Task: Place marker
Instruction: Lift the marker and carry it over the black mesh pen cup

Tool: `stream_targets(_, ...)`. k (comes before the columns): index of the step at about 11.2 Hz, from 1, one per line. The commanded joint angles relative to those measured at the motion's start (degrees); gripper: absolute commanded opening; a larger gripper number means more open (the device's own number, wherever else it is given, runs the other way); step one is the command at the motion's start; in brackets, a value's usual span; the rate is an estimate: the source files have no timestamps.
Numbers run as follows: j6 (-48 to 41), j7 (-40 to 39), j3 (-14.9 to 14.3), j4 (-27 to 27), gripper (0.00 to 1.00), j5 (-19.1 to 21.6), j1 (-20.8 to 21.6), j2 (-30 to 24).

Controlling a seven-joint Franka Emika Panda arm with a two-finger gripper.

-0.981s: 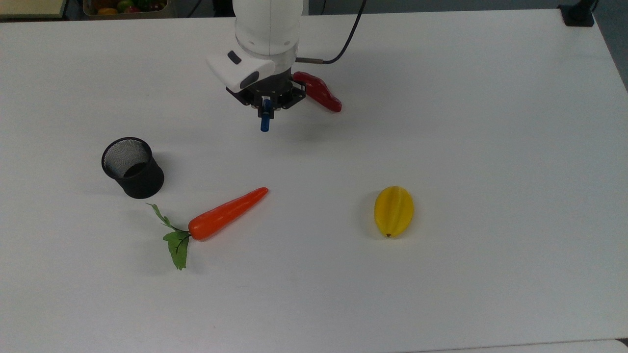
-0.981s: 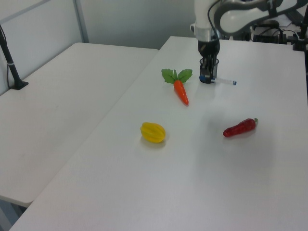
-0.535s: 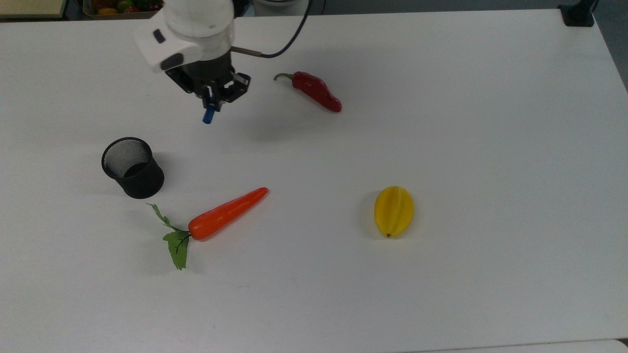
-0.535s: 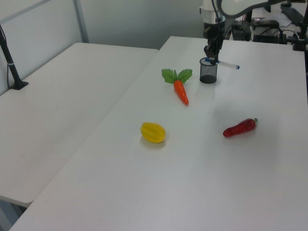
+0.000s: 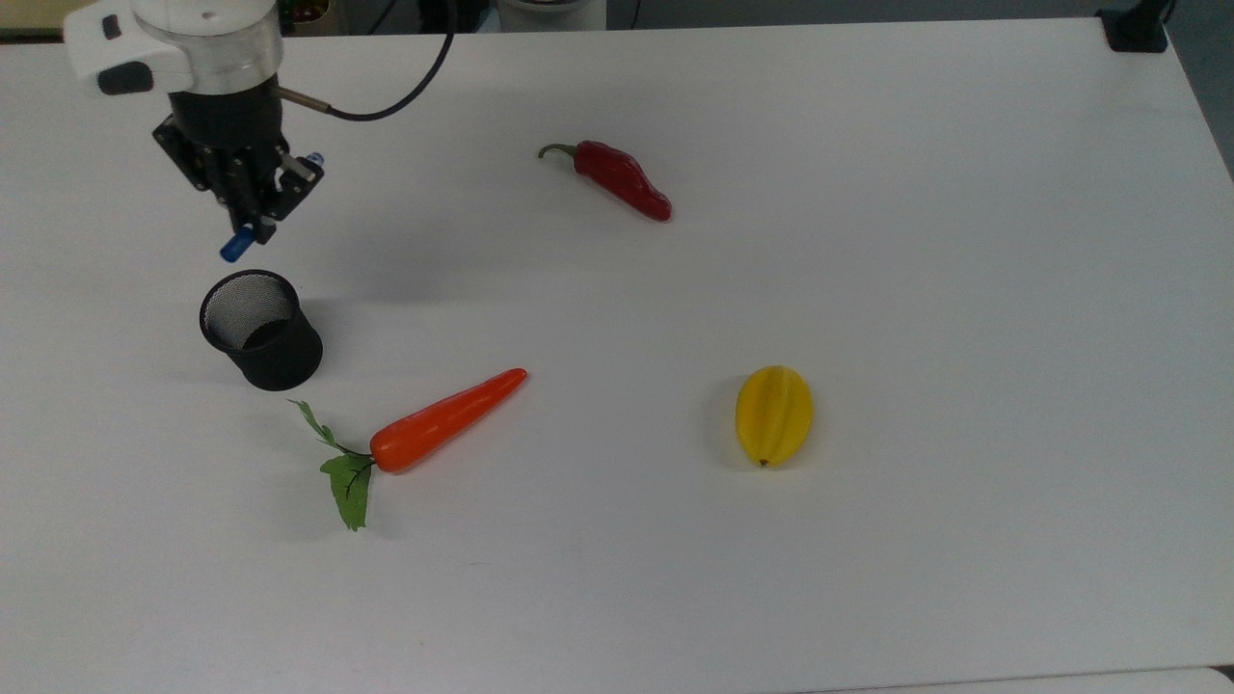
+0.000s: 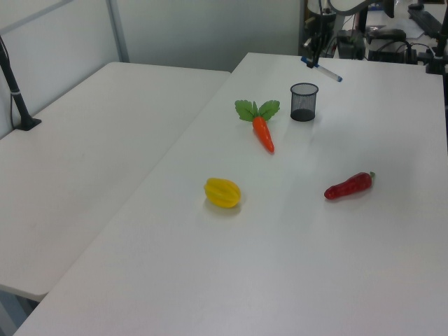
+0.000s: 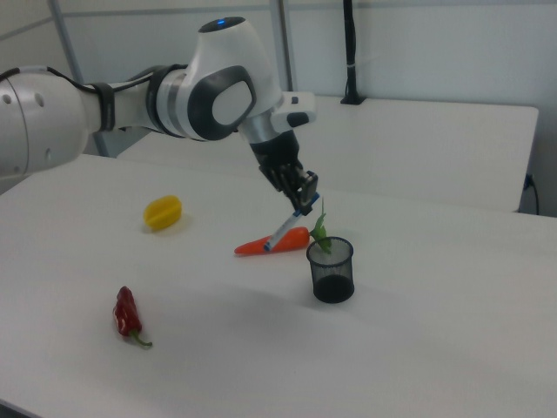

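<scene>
The marker (image 5: 234, 251), a slim white pen with a blue cap, hangs tilted in the air with my gripper (image 5: 249, 224) shut on it near the cap end. Its small blue end (image 5: 315, 159) pokes out on the other side of the fingers. In the top view it sits just above the black mesh cup (image 5: 260, 328), close to the cup's far rim. In the right view the marker (image 7: 285, 228) slants down to the right view's left from the gripper (image 7: 302, 196), above and beside the cup (image 7: 332, 270). In the left view the marker (image 6: 322, 70) floats behind the cup (image 6: 304, 102).
On the white table (image 5: 868, 241) lie an orange carrot with green leaves (image 5: 448, 419) near the cup, a red chili (image 5: 622, 180) at the back, and a yellow star fruit (image 5: 774, 414) toward the top view's right.
My gripper has carried the marker toward the top view's left, from beside the chili to just behind the cup. The other objects have not moved.
</scene>
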Motion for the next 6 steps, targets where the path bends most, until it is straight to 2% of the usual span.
stream_targets(1, 12.5, -0.1, -0.2, -0.5, 0.12, 0.7, -2.6, 2.4)
stream_targets(6, 27.7, 0.1, -0.2, -1.5, 0.12, 0.5, -3.7, 6.9)
